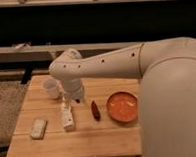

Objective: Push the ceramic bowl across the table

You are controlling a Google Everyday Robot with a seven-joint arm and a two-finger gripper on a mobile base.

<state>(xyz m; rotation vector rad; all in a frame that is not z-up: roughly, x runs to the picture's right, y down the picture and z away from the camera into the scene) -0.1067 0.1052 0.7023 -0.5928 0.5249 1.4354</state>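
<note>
Gripper [67, 114] raised over table [70, 142] centre-left, its state impossible to tell; ceramic bowl [122, 106] well right, untouched; push apparently not begun.

Robot test space, office-like: pale slatted table [110, 138] on carpet [5, 106], long grey bench [20, 53] behind, claw [67, 101] raised over the table.

The ceramic bowl [122, 106] is wide, shallow and round, orange-red with a glossy inside. It stands upright, mouth up, on the right part of the table [85, 139], about midway between the table's far and near edges. The table is a rectangular top of pale wooden planks laid lengthwise. The gripper [67, 118] points down, raised over the table's middle-left part, well apart from the bowl.
</note>
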